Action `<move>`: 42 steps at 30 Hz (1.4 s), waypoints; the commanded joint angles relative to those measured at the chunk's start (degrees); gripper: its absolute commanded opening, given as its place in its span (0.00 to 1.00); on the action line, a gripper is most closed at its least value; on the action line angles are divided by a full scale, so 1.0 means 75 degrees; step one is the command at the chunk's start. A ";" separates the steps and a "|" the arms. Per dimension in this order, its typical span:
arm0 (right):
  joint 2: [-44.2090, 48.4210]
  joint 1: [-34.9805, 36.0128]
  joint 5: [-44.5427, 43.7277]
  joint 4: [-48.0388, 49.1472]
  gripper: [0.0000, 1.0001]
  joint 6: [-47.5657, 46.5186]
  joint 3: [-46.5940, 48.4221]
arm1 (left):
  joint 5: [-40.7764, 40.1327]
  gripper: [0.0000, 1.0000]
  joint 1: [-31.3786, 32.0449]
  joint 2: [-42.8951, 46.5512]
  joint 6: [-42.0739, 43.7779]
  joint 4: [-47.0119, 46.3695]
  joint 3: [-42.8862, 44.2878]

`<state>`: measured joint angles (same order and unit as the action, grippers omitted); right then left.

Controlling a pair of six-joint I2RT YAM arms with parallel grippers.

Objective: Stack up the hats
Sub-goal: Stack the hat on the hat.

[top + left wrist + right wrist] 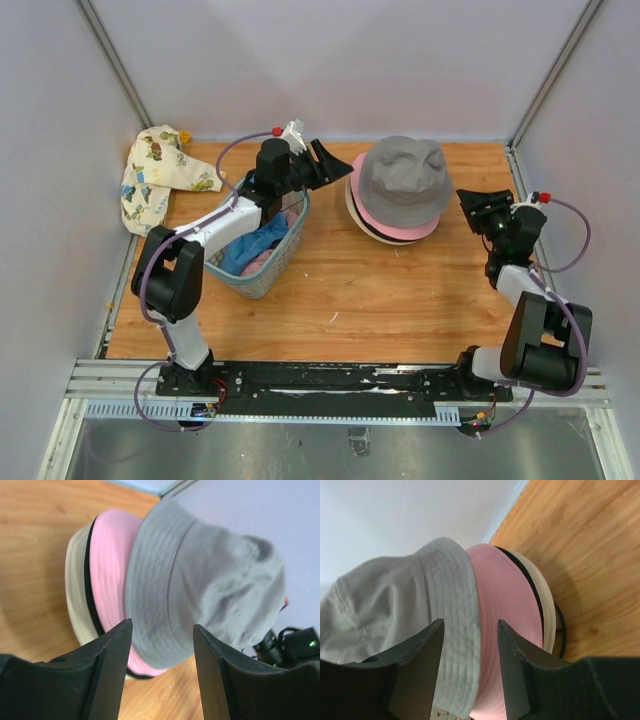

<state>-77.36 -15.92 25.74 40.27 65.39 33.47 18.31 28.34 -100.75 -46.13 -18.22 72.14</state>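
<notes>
A stack of hats stands at the back of the table. The grey hat (402, 178) is on top, a pink hat (405, 230) lies under it and a cream hat (352, 208) with a dark edge is at the bottom. My left gripper (340, 167) is open and empty just left of the stack, above the basket's far corner. My right gripper (468, 203) is open and empty just right of the stack. The left wrist view shows the grey hat (200, 590), pink hat (110, 565) and cream hat (75, 595) beyond the left gripper (162, 630). The right wrist view shows the same grey (395, 600), pink (505, 605) and cream (546, 610) hats beyond the right gripper (470, 627).
A blue-grey mesh basket (285, 255) stands at the left under my left arm, with teal fabric (255, 245) and some pink fabric in it. A cream cloth with cartoon prints (160, 178) lies in the back left corner. Walls close in the back and both sides.
</notes>
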 commanded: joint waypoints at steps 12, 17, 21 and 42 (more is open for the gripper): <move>0.1274 0.0091 0.0375 0.1141 0.50 0.0419 -0.1241 | 0.2242 0.58 -0.0497 -0.3121 -0.1084 -0.1603 0.3001; 0.0908 0.0221 0.0368 0.1569 0.50 0.0513 -0.1314 | 0.2393 0.59 -0.0497 -0.3611 -0.1206 -0.1607 0.3541; 0.0635 0.0345 0.0405 0.1873 0.50 0.0563 -0.1259 | 0.2470 0.60 -0.0497 -0.3906 -0.1309 -0.1634 0.3914; -0.0817 0.0752 0.0295 0.3453 0.50 0.1076 -0.1051 | 0.3147 0.51 -0.0485 -0.4770 -0.2083 -0.2429 0.4545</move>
<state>-82.39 -11.14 28.03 60.03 71.83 24.47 39.55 24.53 -134.80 -59.33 -31.70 104.90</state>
